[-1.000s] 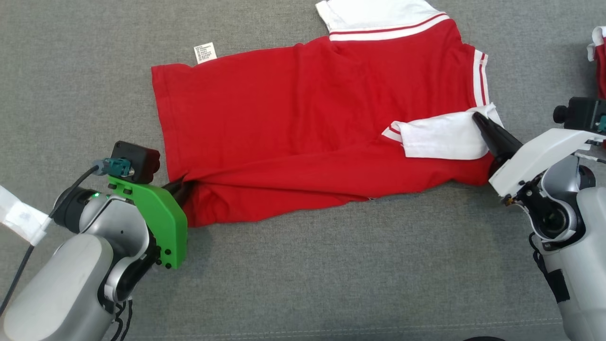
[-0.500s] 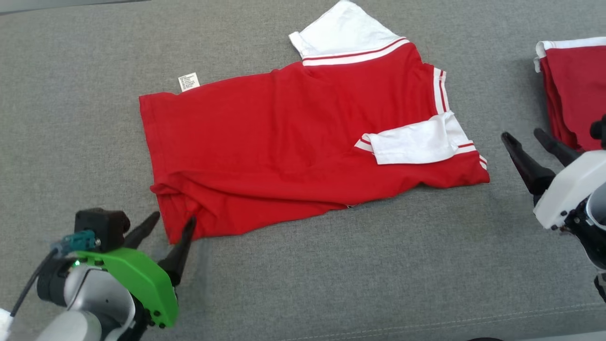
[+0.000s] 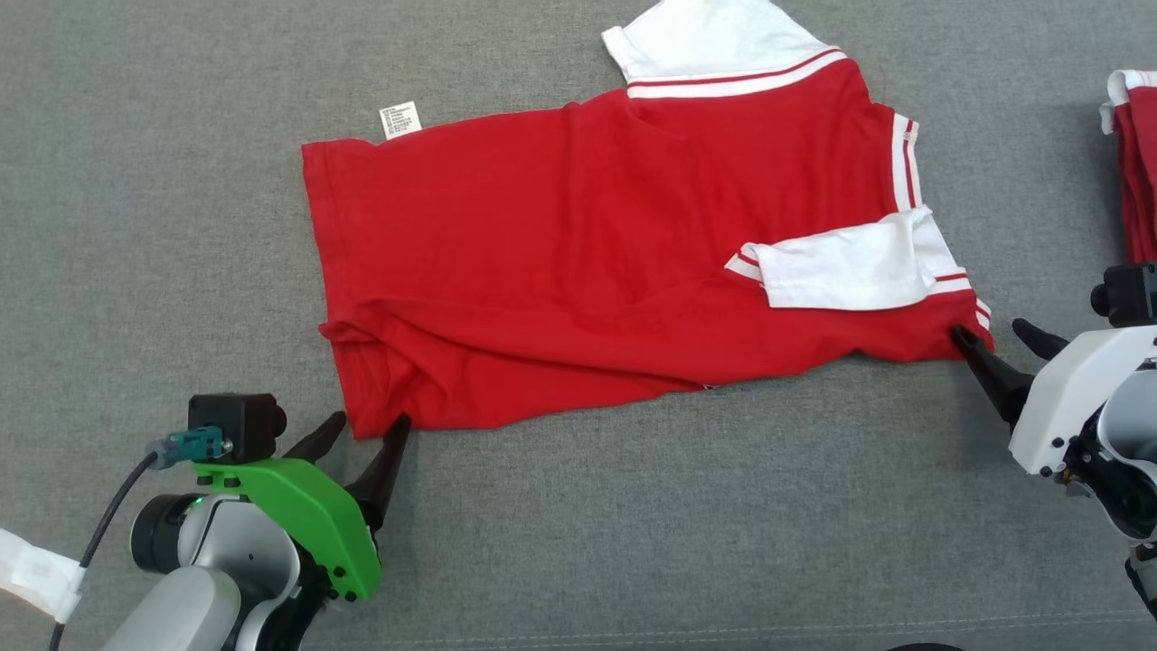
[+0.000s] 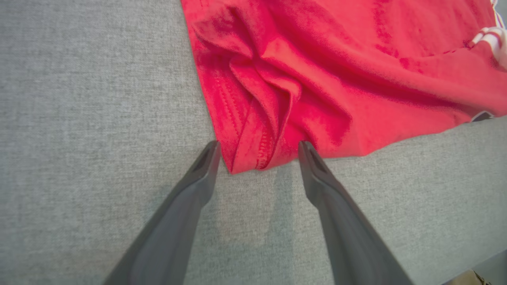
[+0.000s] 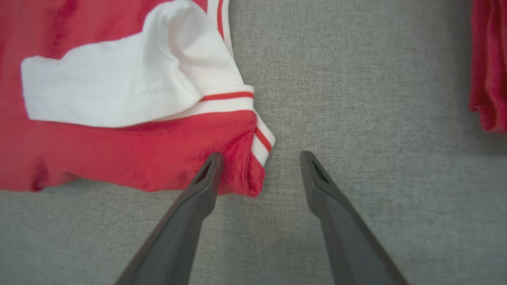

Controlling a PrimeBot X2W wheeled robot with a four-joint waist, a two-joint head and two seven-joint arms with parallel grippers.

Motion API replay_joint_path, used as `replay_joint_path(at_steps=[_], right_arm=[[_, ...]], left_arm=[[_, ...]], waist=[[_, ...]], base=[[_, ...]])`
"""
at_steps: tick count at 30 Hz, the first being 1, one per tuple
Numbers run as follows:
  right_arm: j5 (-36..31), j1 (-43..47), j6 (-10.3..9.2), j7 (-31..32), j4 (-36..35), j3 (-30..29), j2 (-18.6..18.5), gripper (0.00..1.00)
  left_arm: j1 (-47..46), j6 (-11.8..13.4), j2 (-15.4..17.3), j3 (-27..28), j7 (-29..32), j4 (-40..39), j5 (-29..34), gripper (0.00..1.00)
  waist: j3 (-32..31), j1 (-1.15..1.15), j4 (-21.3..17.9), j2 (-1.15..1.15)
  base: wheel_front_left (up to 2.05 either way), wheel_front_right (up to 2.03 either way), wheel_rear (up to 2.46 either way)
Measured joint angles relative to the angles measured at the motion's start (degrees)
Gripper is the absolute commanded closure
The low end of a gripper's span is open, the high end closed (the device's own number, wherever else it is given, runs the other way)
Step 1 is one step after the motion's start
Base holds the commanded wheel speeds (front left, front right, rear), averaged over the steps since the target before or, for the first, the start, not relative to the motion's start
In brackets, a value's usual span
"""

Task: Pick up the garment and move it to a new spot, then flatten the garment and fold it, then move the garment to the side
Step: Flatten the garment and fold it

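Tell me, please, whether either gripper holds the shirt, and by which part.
Nothing is held: the left gripper and right gripper are open, at the shirt's near corners.

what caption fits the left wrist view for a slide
Open left gripper flanking the rumpled hem corner of a red fabric garment on a grey woven surface.

Left end effector [image 3: 371,419] and right end effector [image 3: 987,327] splayed (both empty).

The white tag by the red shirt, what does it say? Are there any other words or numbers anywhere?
White tag at the edge of the red shirt: rows of dark print, too small to read.
No other words, numbers or signs can be read.
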Motion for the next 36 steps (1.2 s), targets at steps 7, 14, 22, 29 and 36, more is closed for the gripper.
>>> replay_joint_path(at_steps=[7, 14, 22, 29, 36], right_arm=[[0.6, -1.0, 0.0, 1.7, 1.1, 1.6, 0.1, 0.0], [2.0, -2.7, -0.01, 3.0, 1.8, 3.7, -0.5, 1.0], [7.0, -5.3, 0.0, 8.7, 1.7, 2.4, -2.4, 1.0], [10.8, -4.3, 0.01, 18.5, -0.9, -2.3, -3.2, 1.0], [10.6, 2.9, 0.01, 24.2, -4.2, -7.7, -2.0, 1.0]], left_arm=[[-2.0, -1.7, -2.0, -1.0, 0.6, 2.0, -1.7, 0.0], [-3.7, -4.6, -3.1, -1.6, 2.0, 6.4, -3.6, 1.0], [-4.4, -7.3, 1.3, 0.6, 3.0, 3.5, -5.6, 1.0], [1.8, -6.6, 6.4, 2.8, 4.8, -6.6, -8.8, 1.0], [9.8, -5.2, 6.1, 1.9, 2.5, -8.6, -9.5, 1.0]], waist=[[0.4, 0.0, 1.0, 0.0], [0.4, 0.0, 0.8, 0.0], [-1.6, 0.0, 0.7, 0.0], [-3.8, 0.0, 0.1, 0.0], [-4.1, 0.0, -0.2, 0.0]], base=[[0.0, 0.0, 0.0], [0.0, 0.0, 0.0], [0.0, 0.0, 0.0], [0.0, 0.0, 0.0], [0.0, 0.0, 0.0]])
